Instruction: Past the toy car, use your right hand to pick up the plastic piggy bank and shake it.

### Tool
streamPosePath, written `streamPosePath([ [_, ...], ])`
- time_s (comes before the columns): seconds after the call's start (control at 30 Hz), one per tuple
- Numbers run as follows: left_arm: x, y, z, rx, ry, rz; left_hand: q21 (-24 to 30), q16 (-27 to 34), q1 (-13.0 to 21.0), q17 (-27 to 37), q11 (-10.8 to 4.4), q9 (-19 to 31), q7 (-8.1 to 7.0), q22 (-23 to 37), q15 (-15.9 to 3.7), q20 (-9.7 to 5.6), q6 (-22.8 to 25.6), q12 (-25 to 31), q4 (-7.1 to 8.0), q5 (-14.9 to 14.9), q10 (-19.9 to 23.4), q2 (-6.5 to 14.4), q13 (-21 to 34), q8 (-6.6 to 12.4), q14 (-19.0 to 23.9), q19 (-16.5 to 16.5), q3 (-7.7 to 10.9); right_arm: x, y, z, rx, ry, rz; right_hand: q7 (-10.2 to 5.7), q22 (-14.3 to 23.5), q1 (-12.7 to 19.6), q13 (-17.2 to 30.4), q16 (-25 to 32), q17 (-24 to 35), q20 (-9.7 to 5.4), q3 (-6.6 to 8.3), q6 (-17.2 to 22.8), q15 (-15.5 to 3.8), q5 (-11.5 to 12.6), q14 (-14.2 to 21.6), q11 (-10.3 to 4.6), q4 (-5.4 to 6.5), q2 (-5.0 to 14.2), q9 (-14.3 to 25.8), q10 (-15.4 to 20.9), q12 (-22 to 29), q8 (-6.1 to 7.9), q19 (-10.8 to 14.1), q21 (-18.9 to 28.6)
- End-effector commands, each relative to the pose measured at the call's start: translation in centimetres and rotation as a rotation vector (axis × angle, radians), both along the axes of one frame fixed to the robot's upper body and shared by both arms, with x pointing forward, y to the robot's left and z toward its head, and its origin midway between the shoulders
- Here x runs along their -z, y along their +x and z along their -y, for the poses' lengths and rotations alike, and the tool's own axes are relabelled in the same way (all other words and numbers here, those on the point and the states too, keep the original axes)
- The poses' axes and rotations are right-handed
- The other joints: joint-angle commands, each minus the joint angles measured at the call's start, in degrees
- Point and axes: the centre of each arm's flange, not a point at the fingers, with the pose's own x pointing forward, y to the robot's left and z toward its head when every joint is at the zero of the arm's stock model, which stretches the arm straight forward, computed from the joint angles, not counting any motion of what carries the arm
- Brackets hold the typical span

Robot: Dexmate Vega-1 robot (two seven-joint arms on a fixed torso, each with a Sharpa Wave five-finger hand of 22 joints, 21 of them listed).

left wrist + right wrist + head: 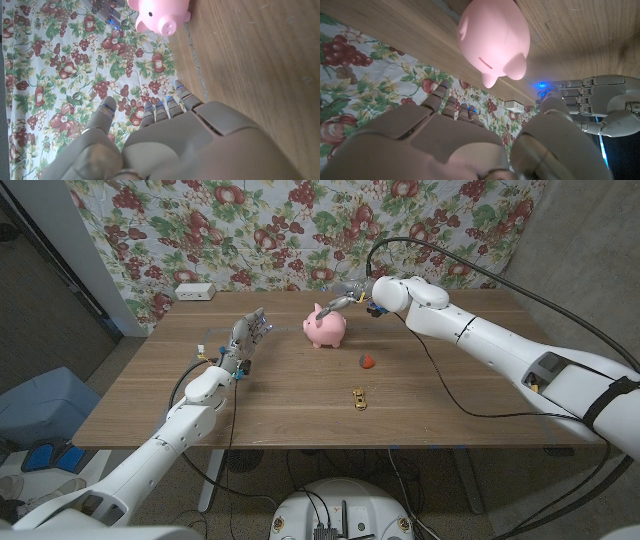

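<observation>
Even indoor light, soft shadows on the table; close wrist views blur slightly.

The head view looks down from above over the whole worktop [300, 395] toward the floral curtain [300, 220]. Each wrist view sits close behind its own hand, the right one turned upside down, the left one sideways, facing that curtain; all three share the pink piggy bank [326, 328] and the worktop

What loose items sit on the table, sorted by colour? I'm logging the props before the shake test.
Pink: 1, the piggy bank
Yellow: 1, the toy car
Red: 1, a small red object, too small to identify
White: 1, a box at the table's far edge
Total: 4
</observation>
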Motion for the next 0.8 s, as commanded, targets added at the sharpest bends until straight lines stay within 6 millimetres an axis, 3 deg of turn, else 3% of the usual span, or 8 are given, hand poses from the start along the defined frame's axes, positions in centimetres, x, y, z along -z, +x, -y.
streamPosePath([
  [0.03,0.1,-0.1,-0.1,-0.005,-0.004,-0.002,-0.03,0.41,-0.74,0.17,0.08,0.24,0.34,0.30,-1.07,0.01,0.11,0.44,-0.10,0.12,0.33,2.01,0.23,0.22,0.55,0.58,0.15,0.2,1.1,-0.9,0.039,-0.060,-0.034,1.77,0.16,0.65,0.26,0.46,0.26,0.40,-0.57,-0.29,0.03,0.53,-0.69,0.38,0.10,-0.32,0.25,0.10,0.51,0.39,-0.85,0.04],
  [0.8,0.3,-0.7,-0.4,-0.023,-0.015,-0.002,-0.31,0.33,-0.92,0.18,0.07,0.25,0.40,0.31,-0.97,0.20,0.12,0.39,-0.05,0.13,0.51,1.94,0.23,0.23,0.83,0.89,0.18,0.4,2.6,-2.1,0.077,-0.127,-0.086,2.19,0.18,0.30,0.90,1.44,1.08,0.94,-2.23,-1.37,0.26,1.58,-0.51,0.74,1.23,-0.33,0.43,0.39,1.13,0.42,-1.58,0.38],
])
